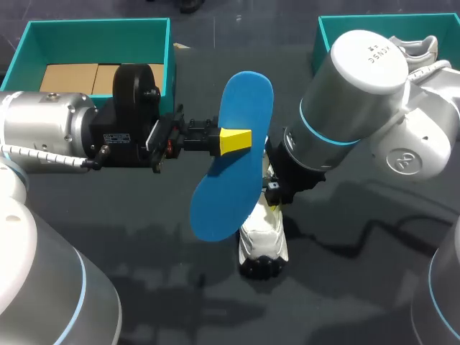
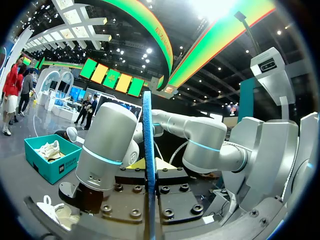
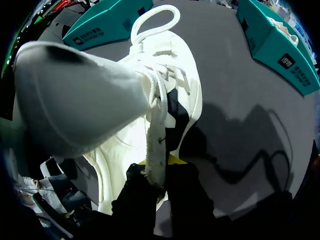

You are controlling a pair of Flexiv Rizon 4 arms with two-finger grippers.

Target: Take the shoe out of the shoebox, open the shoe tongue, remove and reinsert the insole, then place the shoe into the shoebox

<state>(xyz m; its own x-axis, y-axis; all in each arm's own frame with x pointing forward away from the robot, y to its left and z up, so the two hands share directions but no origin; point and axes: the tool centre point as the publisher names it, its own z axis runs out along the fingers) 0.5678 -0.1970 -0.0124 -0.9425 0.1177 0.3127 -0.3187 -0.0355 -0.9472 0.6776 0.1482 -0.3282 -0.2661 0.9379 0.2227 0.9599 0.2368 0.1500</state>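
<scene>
The blue insole (image 1: 231,154) hangs in the air above the table's middle, my left gripper (image 1: 233,141) shut on its edge from the left. In the left wrist view the insole (image 2: 147,150) stands edge-on between the two yellow tips of the left gripper (image 2: 148,169). Below it the white shoe (image 1: 263,241) rests on the dark table with its toe toward the front. My right gripper (image 3: 159,167) is shut on the shoe's (image 3: 170,85) upper edge by the laces. The grey tongue (image 3: 75,90) is folded up beside it. In the head view the right arm's wrist hides its fingers.
A teal shoebox (image 1: 169,50) with brown cardboard inside stands at the back left. A second teal box (image 1: 327,32) at the back right holds another white shoe (image 1: 418,49). My right arm's thick links (image 1: 352,93) hang over the table's right half.
</scene>
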